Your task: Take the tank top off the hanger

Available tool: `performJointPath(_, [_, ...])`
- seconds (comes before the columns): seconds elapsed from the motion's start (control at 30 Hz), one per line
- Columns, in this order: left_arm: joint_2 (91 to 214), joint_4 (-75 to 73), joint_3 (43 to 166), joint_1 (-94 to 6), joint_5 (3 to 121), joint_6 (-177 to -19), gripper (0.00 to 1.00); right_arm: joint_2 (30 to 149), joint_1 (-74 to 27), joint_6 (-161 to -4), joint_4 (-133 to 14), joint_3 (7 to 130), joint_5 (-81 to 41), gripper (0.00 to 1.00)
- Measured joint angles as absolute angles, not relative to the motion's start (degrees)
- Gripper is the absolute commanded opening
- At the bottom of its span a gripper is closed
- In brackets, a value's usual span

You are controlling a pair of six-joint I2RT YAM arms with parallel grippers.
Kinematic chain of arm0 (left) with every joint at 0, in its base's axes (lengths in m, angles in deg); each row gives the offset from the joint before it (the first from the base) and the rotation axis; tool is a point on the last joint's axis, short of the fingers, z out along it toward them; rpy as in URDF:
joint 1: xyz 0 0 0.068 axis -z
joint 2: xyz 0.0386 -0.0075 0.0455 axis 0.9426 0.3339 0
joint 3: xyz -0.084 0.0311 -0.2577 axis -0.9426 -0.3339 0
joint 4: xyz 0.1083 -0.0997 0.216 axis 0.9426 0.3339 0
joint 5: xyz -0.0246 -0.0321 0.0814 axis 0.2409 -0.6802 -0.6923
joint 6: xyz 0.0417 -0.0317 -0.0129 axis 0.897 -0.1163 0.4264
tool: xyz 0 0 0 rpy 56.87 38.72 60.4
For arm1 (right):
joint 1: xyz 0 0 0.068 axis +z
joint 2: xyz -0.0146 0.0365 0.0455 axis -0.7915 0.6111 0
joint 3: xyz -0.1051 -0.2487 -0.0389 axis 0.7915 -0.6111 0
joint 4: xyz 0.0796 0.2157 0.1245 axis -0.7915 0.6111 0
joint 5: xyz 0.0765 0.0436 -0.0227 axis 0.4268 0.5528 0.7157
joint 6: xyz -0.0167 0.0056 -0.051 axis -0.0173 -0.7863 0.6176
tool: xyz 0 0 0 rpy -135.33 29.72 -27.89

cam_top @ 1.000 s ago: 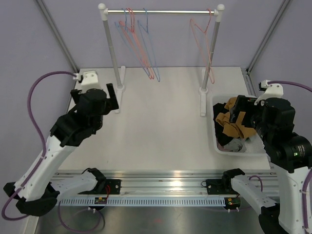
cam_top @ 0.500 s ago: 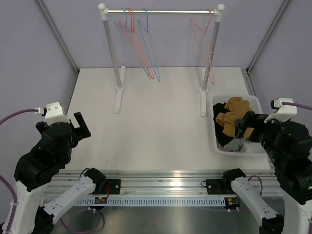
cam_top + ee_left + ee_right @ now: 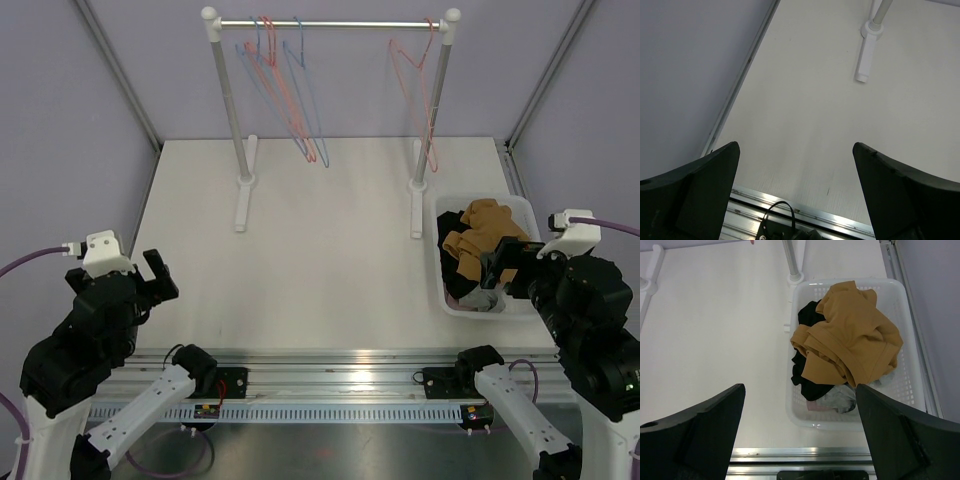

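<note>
The wire hangers [image 3: 285,85] on the rail [image 3: 330,23] hang bare; one more red hanger [image 3: 420,80] hangs at the right end. A mustard tank top [image 3: 485,228] lies crumpled on top of other clothes in the white basket [image 3: 443,290]; it also shows in the right wrist view [image 3: 850,340]. My left gripper [image 3: 158,275] is open and empty above the table's near left edge [image 3: 795,150]. My right gripper [image 3: 503,262] is open and empty above the near side of the basket [image 3: 800,387].
The rack stands at the back on two white posts with feet [image 3: 243,185] [image 3: 417,195]. The basket [image 3: 790,410] at the right also holds a black garment [image 3: 807,375] and a grey one [image 3: 840,400]. A metal rail [image 3: 330,378] runs along the near edge.
Both arms have pulled back toward the near edge. The left gripper moved from beside the rack's left post to the near left. The right gripper drew back from over the basket, empty.
</note>
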State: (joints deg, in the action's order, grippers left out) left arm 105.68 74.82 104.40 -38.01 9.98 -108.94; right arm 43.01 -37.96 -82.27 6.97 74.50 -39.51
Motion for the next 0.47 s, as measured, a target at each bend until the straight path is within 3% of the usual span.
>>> performJointPath(0.47, [104.6, 69.6, 102.1, -38.0, 10.0, -107.5, 0.99, 45.8, -37.9, -82.3, 1.9, 68.3, -41.9, 1.0])
